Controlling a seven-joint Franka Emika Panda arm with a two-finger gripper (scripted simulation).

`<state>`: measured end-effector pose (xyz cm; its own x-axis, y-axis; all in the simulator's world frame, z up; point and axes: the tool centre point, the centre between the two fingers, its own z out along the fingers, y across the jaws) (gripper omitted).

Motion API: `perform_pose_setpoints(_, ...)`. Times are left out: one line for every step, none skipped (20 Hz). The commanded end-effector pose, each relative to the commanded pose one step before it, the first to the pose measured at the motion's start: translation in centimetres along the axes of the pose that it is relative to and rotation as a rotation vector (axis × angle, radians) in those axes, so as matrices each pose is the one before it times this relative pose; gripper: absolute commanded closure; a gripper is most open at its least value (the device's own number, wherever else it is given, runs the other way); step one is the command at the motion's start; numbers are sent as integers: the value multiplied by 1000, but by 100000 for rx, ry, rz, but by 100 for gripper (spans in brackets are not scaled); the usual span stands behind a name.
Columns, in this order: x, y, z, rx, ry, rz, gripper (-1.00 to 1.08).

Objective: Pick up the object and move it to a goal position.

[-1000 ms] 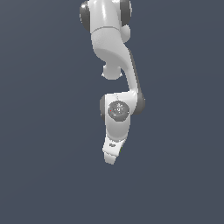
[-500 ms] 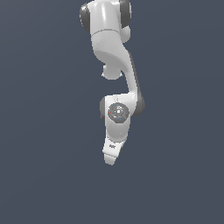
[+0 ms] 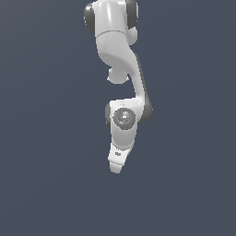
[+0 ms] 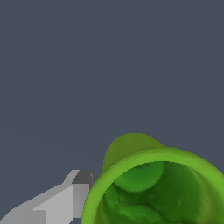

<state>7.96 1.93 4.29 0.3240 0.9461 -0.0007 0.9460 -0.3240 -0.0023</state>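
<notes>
A white robot arm (image 3: pixel 120 60) hangs down the middle of the exterior view against a plain dark blue-grey background. Its thick upper segments begin at the top edge, with dark grey joint bands on either side. Lower down the arm bends at a rounded joint with a grey circular cap (image 3: pixel 123 118). Below that the white hand narrows to a tip, where the gripper (image 3: pixel 116 168) points downward and slightly toward the exterior view's left. From this angle the fingers cannot be told apart and the cup does not show.

In the wrist view, going left to right, the same flat blue-grey background fills most of the picture. One white finger (image 4: pixel 52 203) with a dark grey pad at its end comes in from the corner. Its pad end lies right against the outer wall of the green cup (image 4: pixel 131 151). The cup is bright green and round, seen very close from its open end, with a thick rim and a darker, mottled green hollow inside. It fills much of the frame and runs off the edge. The second finger is out of sight, so it cannot be told whether the fingers are pinching the cup or merely beside it.
</notes>
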Motion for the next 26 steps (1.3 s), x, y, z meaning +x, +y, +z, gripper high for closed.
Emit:
perform_pose_setpoints(-201,-30,-422,-174,40,31,108)
perform_pose_setpoints(-134,-64,-221,0,0,0,108)
perform_pose_setpoints(-159,-76,-262,0,0,0,108)
perform_pose_setpoints(-179,-90,-308,-22,-43,-5,108)
perform_pose_setpoints(-210,-100,-347,0,0,0,108)
perform_pose_setpoints(-236,-112,-390,0,0,0,108)
perform_pose_setpoints(-263,-124,-434,0,0,0,108)
perform_pose_setpoints(-284,-139,-476,-12,-47,-5,108)
perform_pose_setpoints(-318,-150,-526,0,0,0,108)
perform_pose_setpoints(-346,-162,-573,0,0,0,108)
perform_pose_setpoints(-368,-178,-619,-12,-47,-5,108)
perform_pose_setpoints(-404,-189,-671,0,0,0,108)
perform_pose_setpoints(-426,-204,-719,-11,-47,-6,108)
perform_pose_setpoints(-465,-216,-774,0,0,0,108)
perform_pose_setpoints(-496,-229,-828,0,0,0,108)
perform_pose_setpoints(-513,-244,-873,-9,-47,-9,108)
perform_pose_setpoints(-532,-244,-893,0,0,0,108)
perform_pose_setpoints(-537,-246,-905,0,0,0,108)
perform_pose_setpoints(-542,-247,-917,0,0,0,108)
perform_pose_setpoints(-548,-248,-930,0,0,0,108)
perform_pose_setpoints(-553,-250,-944,0,0,0,108)
perform_pose_setpoints(-559,-251,-959,0,0,0,108)
perform_pose_setpoints(-559,-250,-965,0,0,0,108)
perform_pose_setpoints(-541,-247,-956,4,41,-26,108)
perform_pose_setpoints(-538,-236,-938,0,0,0,108)
perform_pose_setpoints(-528,-227,-923,3,48,-9,108)
